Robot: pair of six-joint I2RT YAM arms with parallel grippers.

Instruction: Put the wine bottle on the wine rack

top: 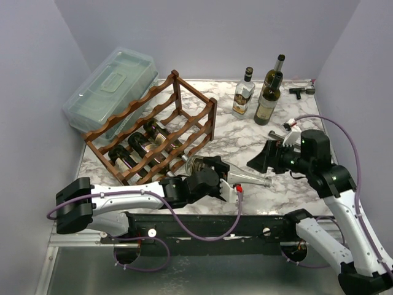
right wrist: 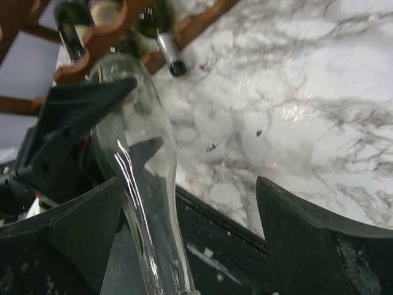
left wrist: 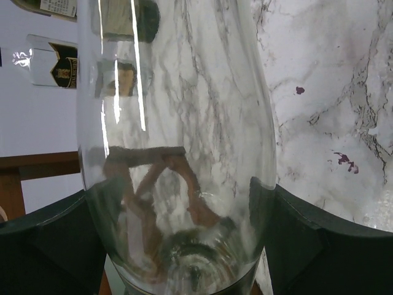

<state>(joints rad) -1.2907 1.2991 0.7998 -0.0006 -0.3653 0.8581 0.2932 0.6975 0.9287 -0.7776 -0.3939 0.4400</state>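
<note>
A clear glass wine bottle [top: 249, 177] lies level well above the marble table, in front of the reddish-brown wine rack [top: 184, 98]. My left gripper [top: 214, 176] is shut on its wide body; in the left wrist view the glass [left wrist: 178, 110] fills the gap between both black fingers [left wrist: 43, 246]. My right gripper [top: 259, 162] stands open near the neck end. In the right wrist view the neck [right wrist: 144, 166] runs close to the left finger [right wrist: 67, 233], with a wide gap to the right one. The rack's rails [right wrist: 98, 37] show at the top left of that view.
Several dark bottles [top: 144, 147] lie in the rack's lower tiers. A clear plastic lidded box [top: 110, 89] leans behind the rack. Three upright bottles [top: 268, 98] stand at the back right, with a small black part [top: 299, 92] near the wall. The black base rail [top: 202, 224] runs along the near edge.
</note>
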